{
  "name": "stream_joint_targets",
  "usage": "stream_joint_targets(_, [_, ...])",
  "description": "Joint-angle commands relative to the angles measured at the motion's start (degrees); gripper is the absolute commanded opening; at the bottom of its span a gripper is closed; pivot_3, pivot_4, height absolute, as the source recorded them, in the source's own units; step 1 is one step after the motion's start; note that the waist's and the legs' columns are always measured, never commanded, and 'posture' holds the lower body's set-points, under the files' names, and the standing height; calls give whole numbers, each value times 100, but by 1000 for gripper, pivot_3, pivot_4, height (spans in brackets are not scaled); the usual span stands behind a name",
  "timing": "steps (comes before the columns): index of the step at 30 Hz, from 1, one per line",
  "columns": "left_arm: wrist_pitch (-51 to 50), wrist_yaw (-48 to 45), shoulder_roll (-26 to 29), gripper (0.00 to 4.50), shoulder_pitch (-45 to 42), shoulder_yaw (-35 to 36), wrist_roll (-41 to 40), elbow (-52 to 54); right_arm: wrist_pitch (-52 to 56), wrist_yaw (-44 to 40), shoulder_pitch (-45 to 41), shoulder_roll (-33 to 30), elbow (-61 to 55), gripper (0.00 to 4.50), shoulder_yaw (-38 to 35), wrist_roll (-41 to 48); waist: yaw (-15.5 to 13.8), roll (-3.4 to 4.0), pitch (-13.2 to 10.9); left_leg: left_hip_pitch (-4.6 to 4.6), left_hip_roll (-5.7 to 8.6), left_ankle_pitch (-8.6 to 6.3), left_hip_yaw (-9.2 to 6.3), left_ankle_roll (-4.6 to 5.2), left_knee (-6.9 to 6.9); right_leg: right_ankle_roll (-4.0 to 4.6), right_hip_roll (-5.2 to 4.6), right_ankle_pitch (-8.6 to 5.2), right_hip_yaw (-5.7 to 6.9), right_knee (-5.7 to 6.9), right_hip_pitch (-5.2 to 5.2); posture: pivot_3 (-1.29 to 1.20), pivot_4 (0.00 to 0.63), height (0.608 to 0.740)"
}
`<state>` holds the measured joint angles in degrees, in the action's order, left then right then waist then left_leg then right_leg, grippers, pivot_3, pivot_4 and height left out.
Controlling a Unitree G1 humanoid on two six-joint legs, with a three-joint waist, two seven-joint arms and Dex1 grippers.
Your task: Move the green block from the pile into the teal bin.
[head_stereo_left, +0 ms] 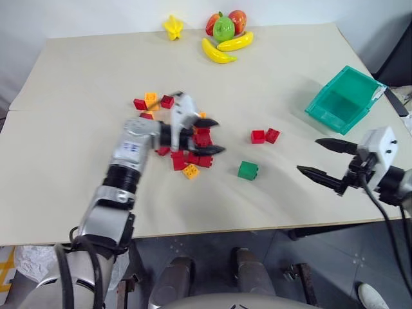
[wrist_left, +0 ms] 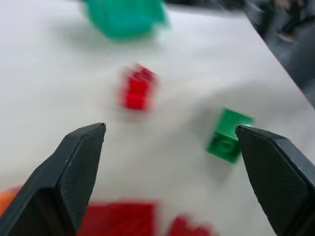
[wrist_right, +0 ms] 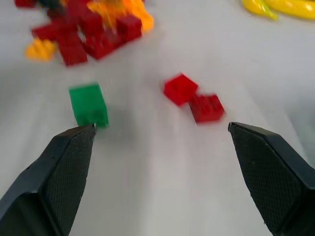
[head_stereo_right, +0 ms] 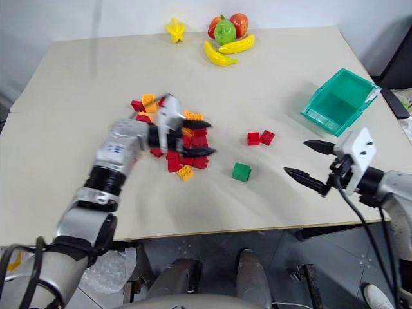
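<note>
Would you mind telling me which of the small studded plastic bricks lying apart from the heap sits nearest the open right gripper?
The green studded plastic brick: it lies alone on the table, closer to the right gripper than the two red bricks beyond it.

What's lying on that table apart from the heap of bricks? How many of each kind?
Bananas: 2
Red fruits: 2
Green apple: 1
Yellow star fruit: 1
Separate red bricks: 2
Green block: 1
Teal bin: 1
Total: 10
</note>
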<state>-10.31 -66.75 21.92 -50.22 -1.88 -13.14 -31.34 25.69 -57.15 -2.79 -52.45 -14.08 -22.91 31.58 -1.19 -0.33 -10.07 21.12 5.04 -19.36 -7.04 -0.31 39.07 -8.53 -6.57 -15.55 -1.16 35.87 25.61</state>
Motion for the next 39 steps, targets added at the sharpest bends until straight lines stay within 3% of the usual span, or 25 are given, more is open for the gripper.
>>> stream_joint_targets(1, [-379, -288, 410, 4481, 449, 385, -510, 736, 270, -163, 222, -411, -207, 4500, -594, 112, -18, 1, 0, 0, 2, -1, 0, 1, 0, 0, -2, 0, -1, -1, -1, 0, 150, 740])
stream_joint_targets(4, [-584, -325, 695, 4481, 759, 531, -686, 1143, 338, -206, 397, -642, -228, 4500, -824, 9, -49, 0, 0, 0, 6, -1, -3, 7, 2, -4, -5, 3, -1, -5, -6, 0, 150, 740])
stream_joint_targets(6, [-572, -445, 934, 4481, 1184, 1138, -1194, 1378, 554, -315, 579, -1029, -333, 4500, -925, -164, -56, 0, -1, 3, 7, 1, -6, 10, 4, -8, -5, 7, 0, -12, -11, 0, 150, 740])
stream_joint_targets(11, [-577, -396, 1352, 4481, 2035, 1704, -1602, 2091, 1212, -118, 171, -1328, -690, 4500, -333, 79, 47, 0, 0, -3, -17, -4, 3, 5, -4, 2, 6, 13, -4, -22, -7, 0, 150, 740])
stream_joint_targets(15, [-452, -680, 1491, 4481, 2502, 1767, -1791, 2451, 1552, 184, -681, -979, -777, 4500, 662, 121, 33, 0, 0, -4, -24, -3, 9, 3, 0, 10, 6, 19, 0, -29, -10, 0, 150, 740])
stream_joint_targets(18, [-332, -676, 1576, 4481, 2832, 1815, -1778, 2620, 1692, 321, -1440, -503, -635, 4500, 1756, -151, 22, 0, 0, -2, -24, -3, 9, 3, 0, 11, 6, 22, -1, -31, -10, 0, 150, 740])
stream_joint_targets(24, [-397, -444, 1592, 4481, 3243, 1936, -1933, 3034, 1558, 462, -2434, 197, 276, 4500, 3204, -1038, -10, 0, 0, 7, -21, -4, 5, 5, -1, 11, 3, 22, 4, -36, -5, 0, 150, 740])
stream_joint_targets(29, [-453, -338, 1665, 4481, 3581, 2081, -2100, 3324, 1390, 737, -2979, 796, 874, 4500, 3618, -1578, 5, 0, 0, 7, -25, -4, 8, 3, -4, 11, 8, 23, 3, -36, 1, 0, 150, 740])
stream_joint_targets(39, [-370, -272, 1694, 4500, 3615, 2029, -2139, 3236, 1725, 614, -2802, 927, 348, 1465, 3411, -1364, -2, 0, 0, 7, -25, -5, 6, 4, -7, 11, 9, 22, 5, -40, -1, 0, 150, 740])
